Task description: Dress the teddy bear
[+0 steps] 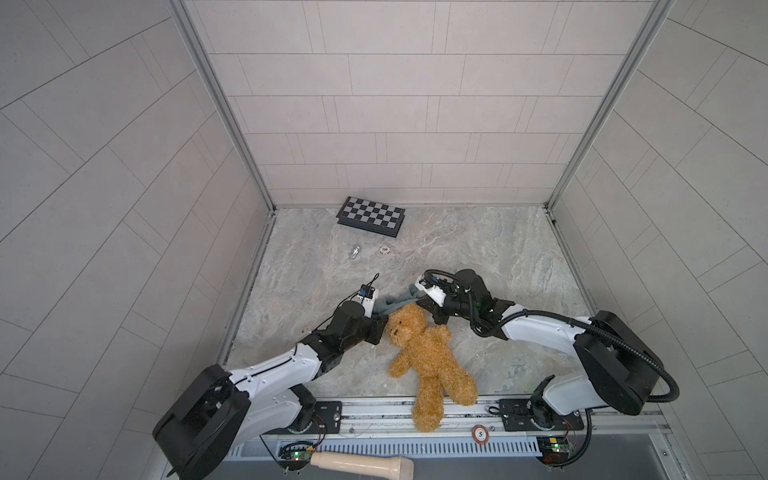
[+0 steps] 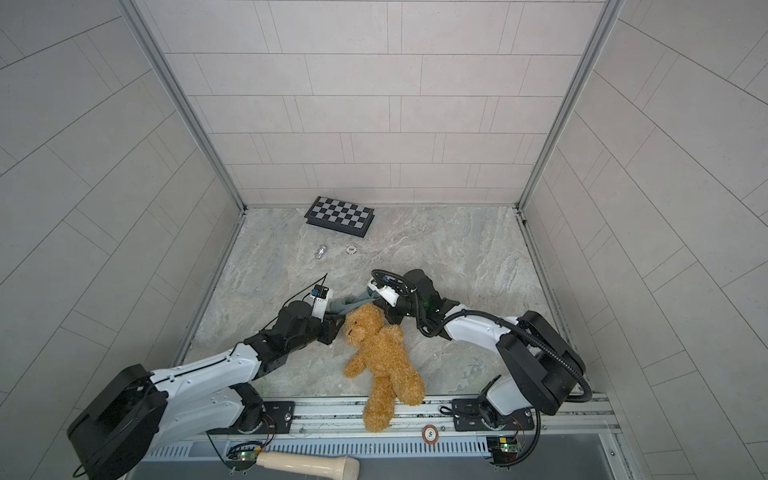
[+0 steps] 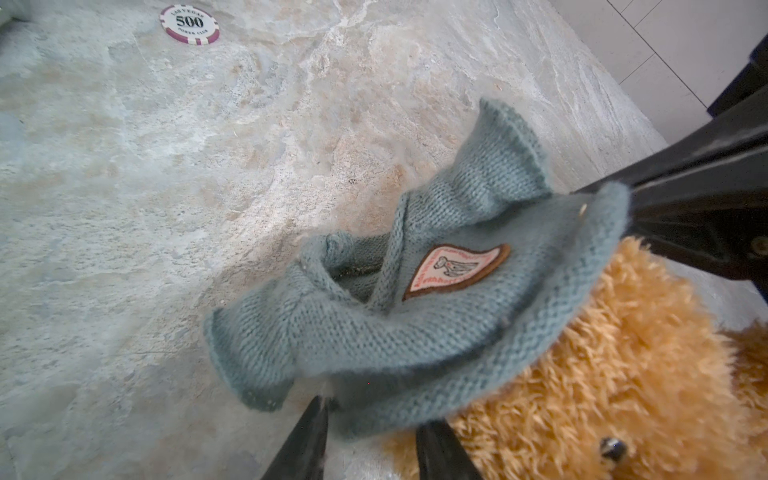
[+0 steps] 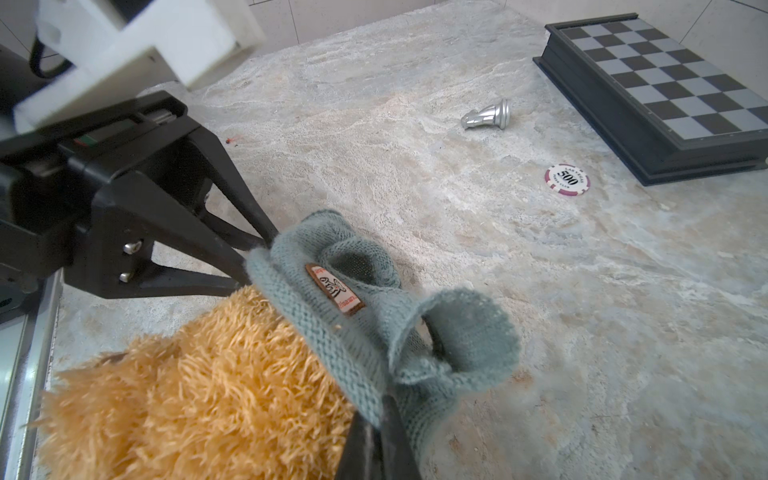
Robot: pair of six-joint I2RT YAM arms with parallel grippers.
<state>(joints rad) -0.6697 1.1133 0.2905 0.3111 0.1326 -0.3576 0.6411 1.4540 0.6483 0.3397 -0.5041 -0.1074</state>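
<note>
**Fingers on the hem, bear not yet inside**

Black fingers [image 3: 307,440] of the left gripper [image 3: 372,411] straddle the hem of the sweater [image 3: 415,332], part closed and apparently pinching it. The right gripper [image 4: 376,419] is clamped tight on the opposite edge. Between them the knit hangs stretched over the crown of the bear [image 1: 428,353]. Its head lies just below both grippers, and its body trails away toward the arm bases, one leg across the rail [image 1: 374,409].

The knit is loose, fuzzy and stretchy, with a stitched badge [image 3: 455,270] and curling sleeves [image 3: 249,357], so a thin pinch could slip off. The shaggy pile would likely drag on the wool. The round head looks wider than the slack opening, so pulling may shove the floppy bear along the smooth stone top [image 3: 166,208] rather than clothe it. A sleeve folded inward could block the way.
</note>
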